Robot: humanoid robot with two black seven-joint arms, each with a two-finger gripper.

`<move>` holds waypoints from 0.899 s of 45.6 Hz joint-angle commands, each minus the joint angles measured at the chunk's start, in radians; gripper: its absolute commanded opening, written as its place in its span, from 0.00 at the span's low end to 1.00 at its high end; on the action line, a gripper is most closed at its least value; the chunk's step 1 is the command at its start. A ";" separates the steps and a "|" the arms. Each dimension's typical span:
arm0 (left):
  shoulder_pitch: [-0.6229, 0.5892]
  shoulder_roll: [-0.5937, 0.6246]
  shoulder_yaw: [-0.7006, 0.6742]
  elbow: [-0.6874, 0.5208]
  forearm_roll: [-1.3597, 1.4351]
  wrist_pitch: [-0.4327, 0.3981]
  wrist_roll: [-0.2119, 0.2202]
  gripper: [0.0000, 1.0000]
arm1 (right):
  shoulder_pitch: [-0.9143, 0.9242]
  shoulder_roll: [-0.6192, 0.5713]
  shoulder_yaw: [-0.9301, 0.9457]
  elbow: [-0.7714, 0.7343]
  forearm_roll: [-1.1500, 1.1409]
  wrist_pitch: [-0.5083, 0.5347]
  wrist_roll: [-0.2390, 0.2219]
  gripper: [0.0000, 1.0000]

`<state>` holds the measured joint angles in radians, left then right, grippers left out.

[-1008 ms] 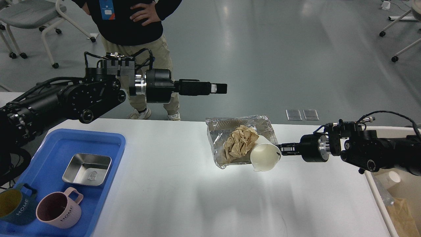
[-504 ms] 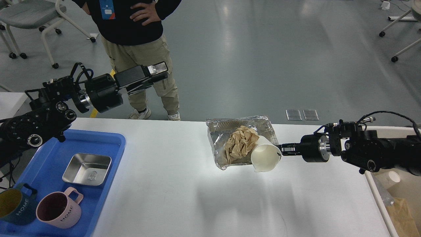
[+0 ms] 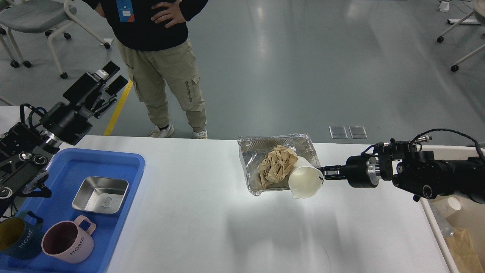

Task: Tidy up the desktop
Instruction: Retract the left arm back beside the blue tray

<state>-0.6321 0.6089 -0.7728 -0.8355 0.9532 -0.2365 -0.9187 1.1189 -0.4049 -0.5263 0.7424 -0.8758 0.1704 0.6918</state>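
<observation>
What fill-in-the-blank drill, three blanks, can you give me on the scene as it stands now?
1. The right end effector is shut on the white paper ____.
2. The crumpled brown paper lies in the ____ tray.
3. The pink mug stands in the ____ tray at the desktop's left.

Missing words: cup; foil; blue

Table's near-left corner: tray holding steel dish, two mugs in front.
Far edge, right of centre: foil container with crumpled paper; paper cup at its right.
</observation>
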 commanded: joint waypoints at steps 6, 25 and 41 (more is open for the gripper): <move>0.049 0.019 -0.005 0.039 -0.181 0.051 0.026 0.92 | -0.002 0.000 0.000 -0.001 0.000 0.000 0.000 0.00; 0.120 0.003 -0.006 0.098 -0.430 0.072 0.050 0.94 | -0.005 0.000 0.000 -0.001 0.001 -0.003 -0.001 0.00; 0.157 -0.029 -0.010 0.098 -0.671 0.072 0.110 0.96 | -0.013 0.001 -0.003 -0.003 0.029 -0.003 -0.001 0.00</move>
<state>-0.4782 0.5932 -0.7823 -0.7386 0.3349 -0.1643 -0.8415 1.1062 -0.3996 -0.5282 0.7394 -0.8525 0.1656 0.6905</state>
